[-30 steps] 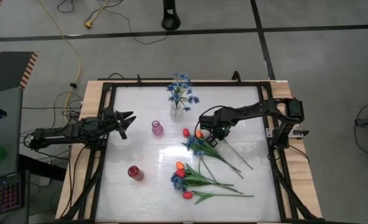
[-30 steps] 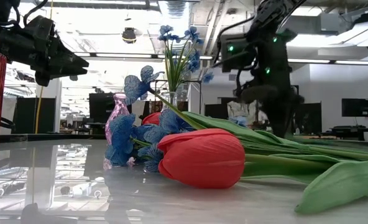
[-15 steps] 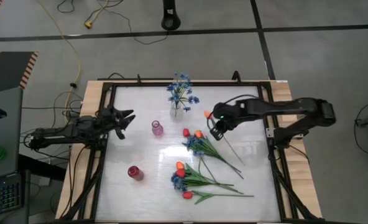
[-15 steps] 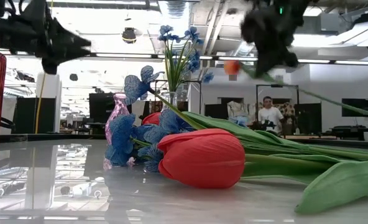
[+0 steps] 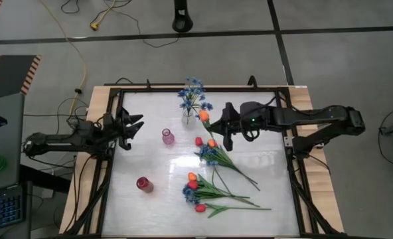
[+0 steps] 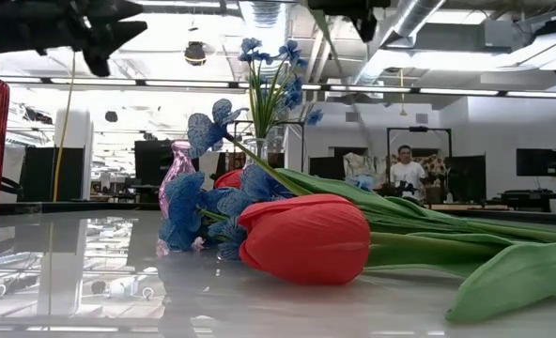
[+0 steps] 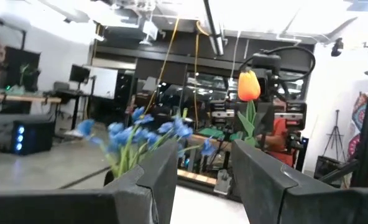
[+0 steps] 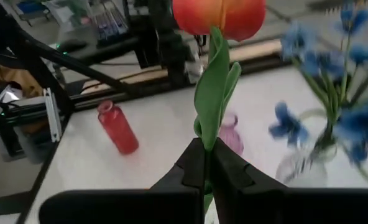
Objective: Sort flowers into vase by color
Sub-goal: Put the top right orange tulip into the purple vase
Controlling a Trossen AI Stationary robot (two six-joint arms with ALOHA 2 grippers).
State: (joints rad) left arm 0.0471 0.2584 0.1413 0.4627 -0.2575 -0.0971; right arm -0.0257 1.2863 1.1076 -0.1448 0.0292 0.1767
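orange tulip lifted off the worktop and carried toward the vases

the orange tulip (image 5: 203, 115) was in the air over the far middle of the worktop (image 5: 150, 162), its bud just beside the clear vase (image 5: 188, 118) that held the blue sprigs (image 5: 194, 96). the right tool (image 5: 221, 126) was clamped on its green stem, fingers pressed together around it, as the right wrist view showed, with the bud (image 8: 219, 17) standing upright above them. a second before, this tool was down among the loose flowers near the middle of the worktop; half a second before, the tulip was already up but farther toward the right side. since then the arm had swung it toward the left.

by my reading, the pickup was done and the carry was under way. the clear vase already held blue, so the orange flower likely belonged in another one. the pink vase (image 5: 168, 137) stood near, and the red vase (image 5: 143, 184) well apart toward the near left.

the other flowers (image 5: 213, 186), red, orange and blue, lay on the worktop unsorted.

the left tool (image 5: 134, 126) hovered at the left edge with its fingers spread and empty, having lifted slightly over the last second.
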